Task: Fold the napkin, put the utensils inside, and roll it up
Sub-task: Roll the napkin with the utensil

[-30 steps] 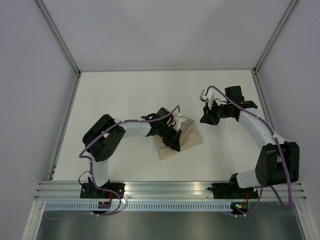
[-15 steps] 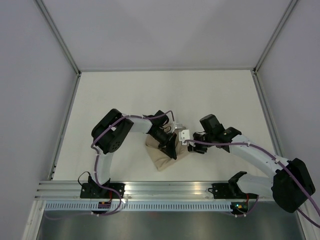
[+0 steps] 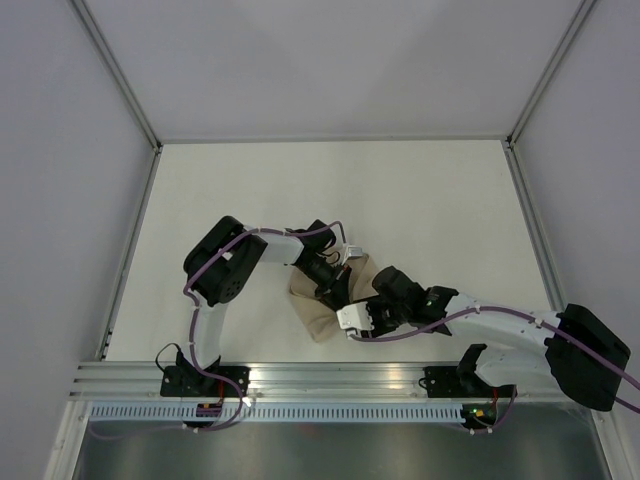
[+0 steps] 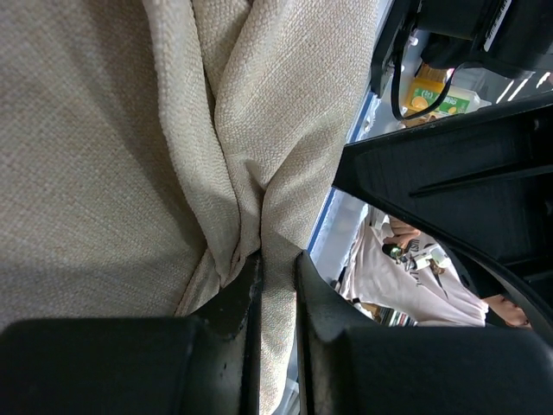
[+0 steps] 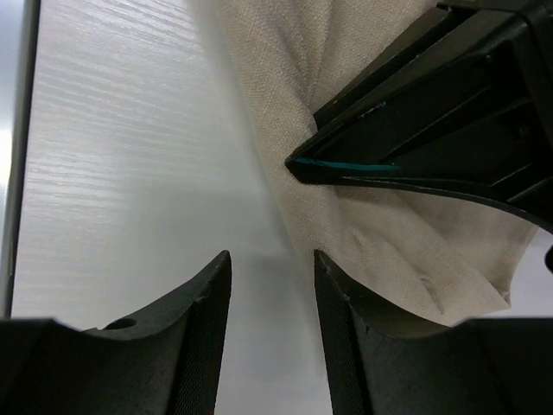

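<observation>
Check the surroundings first. The white worktop (image 3: 400, 200) is closed in by grey panels (image 3: 60, 200) on three sides, and an aluminium rail (image 3: 340, 375) runs along its near edge above the arm bases. Both arms reach in to the near centre of the worktop and crowd each other there. The left tool (image 4: 276, 277) is clamped on a pinched ridge of the napkin (image 3: 316, 316), with cloth gripped tight between its two fingers. The right tool (image 5: 270, 285) sits low, just beside the napkin, with its jaws apart; only bare worktop shows between them and they hold nothing. In the right wrist view, you will see the black body of the left tool lying across the cloth directly ahead, blocking the path. The napkin is a plain tan-beige cloth with a coarse visible weave, bunched into a crumpled mound with deep folds and creases. From above, the tools cover most of it, and only its near-left part shows clearly.
</observation>
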